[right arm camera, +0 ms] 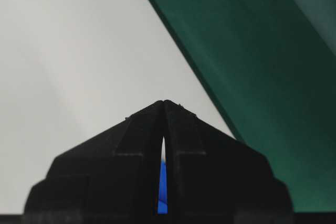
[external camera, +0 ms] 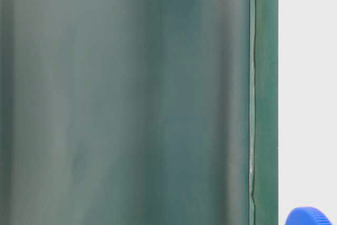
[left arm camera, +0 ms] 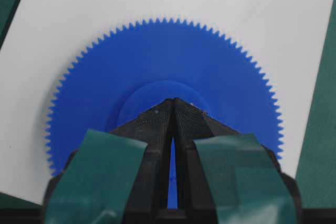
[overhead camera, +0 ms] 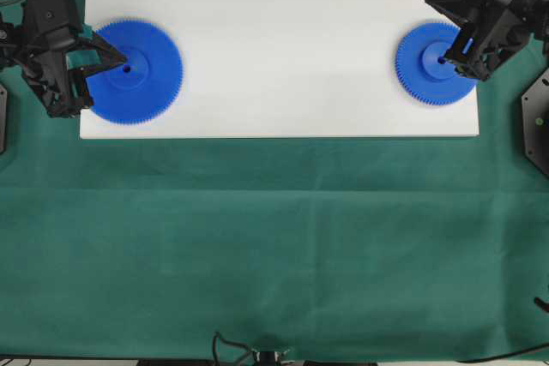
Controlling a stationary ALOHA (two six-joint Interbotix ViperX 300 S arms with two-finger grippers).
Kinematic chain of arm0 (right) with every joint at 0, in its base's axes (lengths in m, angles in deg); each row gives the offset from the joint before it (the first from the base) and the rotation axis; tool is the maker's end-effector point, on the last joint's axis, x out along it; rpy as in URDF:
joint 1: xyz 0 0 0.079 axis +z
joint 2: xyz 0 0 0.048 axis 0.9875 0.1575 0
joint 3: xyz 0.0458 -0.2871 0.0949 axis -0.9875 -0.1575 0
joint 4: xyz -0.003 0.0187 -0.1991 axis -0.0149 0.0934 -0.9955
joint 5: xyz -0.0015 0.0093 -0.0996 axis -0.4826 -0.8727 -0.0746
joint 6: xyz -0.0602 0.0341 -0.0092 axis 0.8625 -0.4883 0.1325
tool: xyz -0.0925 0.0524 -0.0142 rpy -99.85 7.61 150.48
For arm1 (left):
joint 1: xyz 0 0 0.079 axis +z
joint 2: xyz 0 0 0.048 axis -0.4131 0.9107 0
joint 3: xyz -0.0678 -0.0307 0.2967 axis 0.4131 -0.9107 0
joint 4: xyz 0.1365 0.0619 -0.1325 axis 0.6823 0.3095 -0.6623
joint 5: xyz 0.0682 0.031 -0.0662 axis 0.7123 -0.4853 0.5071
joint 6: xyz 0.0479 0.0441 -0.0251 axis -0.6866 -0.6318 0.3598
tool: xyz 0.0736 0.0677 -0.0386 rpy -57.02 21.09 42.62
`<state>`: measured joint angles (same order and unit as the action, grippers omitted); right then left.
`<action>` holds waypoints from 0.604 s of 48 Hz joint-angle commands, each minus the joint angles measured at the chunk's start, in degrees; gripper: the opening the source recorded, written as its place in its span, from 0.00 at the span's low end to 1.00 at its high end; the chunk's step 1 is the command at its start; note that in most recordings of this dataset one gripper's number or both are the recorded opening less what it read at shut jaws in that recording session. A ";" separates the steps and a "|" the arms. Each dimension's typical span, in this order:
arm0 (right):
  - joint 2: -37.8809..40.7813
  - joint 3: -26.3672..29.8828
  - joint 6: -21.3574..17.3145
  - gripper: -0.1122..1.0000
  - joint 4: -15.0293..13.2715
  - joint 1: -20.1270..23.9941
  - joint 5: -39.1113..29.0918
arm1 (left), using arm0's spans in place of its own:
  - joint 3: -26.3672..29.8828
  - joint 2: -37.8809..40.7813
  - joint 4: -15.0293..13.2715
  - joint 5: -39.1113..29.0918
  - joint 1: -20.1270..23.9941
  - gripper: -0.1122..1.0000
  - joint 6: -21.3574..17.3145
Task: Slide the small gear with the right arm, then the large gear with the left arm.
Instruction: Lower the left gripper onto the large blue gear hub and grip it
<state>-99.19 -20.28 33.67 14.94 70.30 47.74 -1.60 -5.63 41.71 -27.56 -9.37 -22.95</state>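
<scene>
The small gear [overhead camera: 433,64] sits at the far right end of the white board [overhead camera: 283,57], its right edge close to the board's short side. The right gripper [overhead camera: 443,59] is over it, fingers pressed together into one point, gripping nothing, with the tip past the gear's edge, over bare white board. From the right wrist camera the closed right gripper [right arm camera: 164,101] shows a sliver of blue through the slit between its fingers, so the gear lies right beneath.

At the left end lies the large gear [overhead camera: 134,71], its left edge close to the board's short side. The left gripper [overhead camera: 126,66] is likewise clenched on nothing, its tip at the hub. The left wrist view confirms it: the teal-patched left gripper [left arm camera: 172,99] comes to a point on the raised hub of the large gear [left arm camera: 164,77].

By the task's order, the large gear looks to be the step in hand. To do it well, the left arm should keep light downward pressure through the tip so it stays seated at the hub and does not skip off. The push would best run along the board, straight and slow, keeping the gear flat. Too much pressure could drag the board on the green cloth [overhead camera: 274,246]; too little and the tip slips. The right arm had best hold off meanwhile.
</scene>
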 commanded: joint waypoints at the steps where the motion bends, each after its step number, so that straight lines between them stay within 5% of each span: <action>1: 0.00 1.05 0.00 0.58 -0.26 0.09 0.35 | -0.35 0.26 -0.18 1.58 0.26 0.10 -0.09; 29: 0.35 1.05 -0.26 0.58 -0.26 0.00 0.35 | -0.79 8.88 -0.35 6.50 1.49 0.10 0.53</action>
<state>-98.84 -20.28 33.50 14.94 70.30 47.65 -3.27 2.72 41.54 -21.75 -8.05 -22.51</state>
